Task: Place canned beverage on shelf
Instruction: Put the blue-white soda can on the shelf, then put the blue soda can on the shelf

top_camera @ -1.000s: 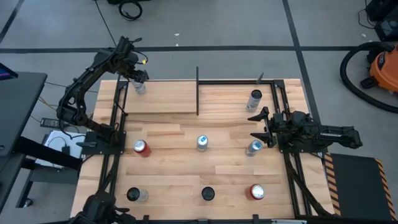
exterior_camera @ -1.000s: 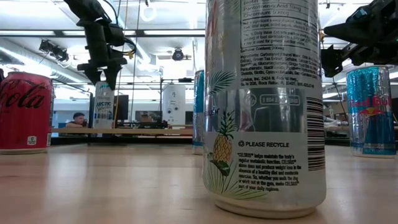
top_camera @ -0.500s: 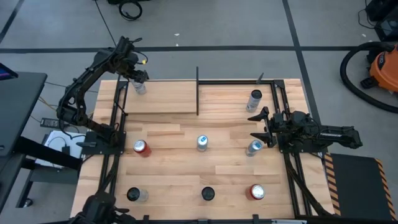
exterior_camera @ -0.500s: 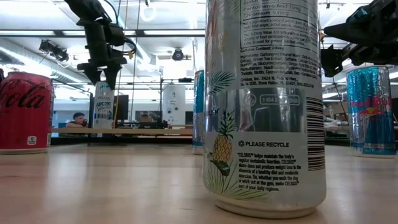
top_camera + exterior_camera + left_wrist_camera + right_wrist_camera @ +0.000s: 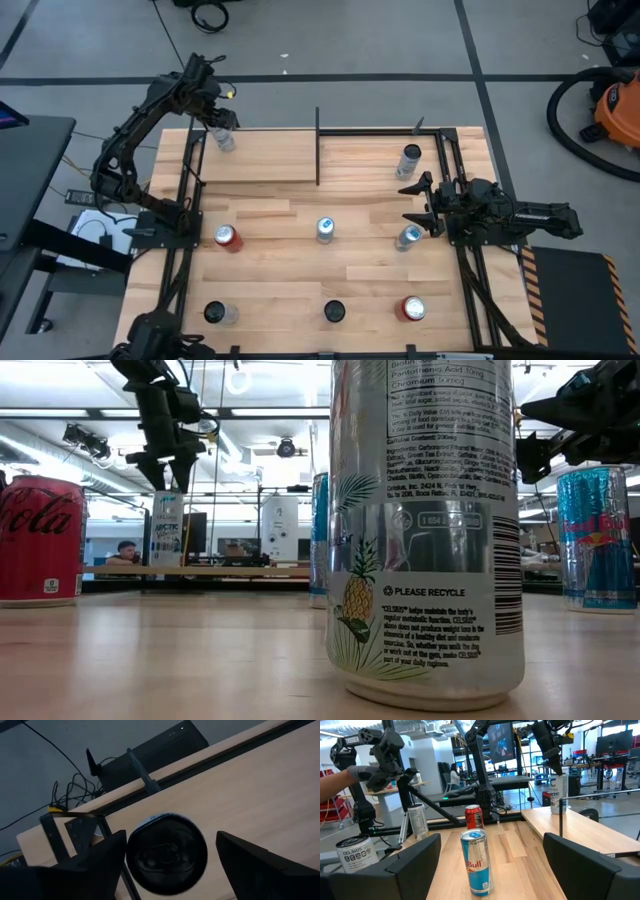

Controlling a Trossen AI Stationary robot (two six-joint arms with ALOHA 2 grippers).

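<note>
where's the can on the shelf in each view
High view: the can on the shelf stands at the shelf's far left corner, under the left gripper.
Low view: left of centre, white can below the open gripper.
Left wrist view: its dark top between the fingers.
Right wrist view: far right, on the shelf.
Shared landmark: the shelf.

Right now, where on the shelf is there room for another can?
The shelf holds one can at its far left corner, under the open left gripper. The board from there to the black upright is bare. The tabletop in front carries scattered cans.
</note>
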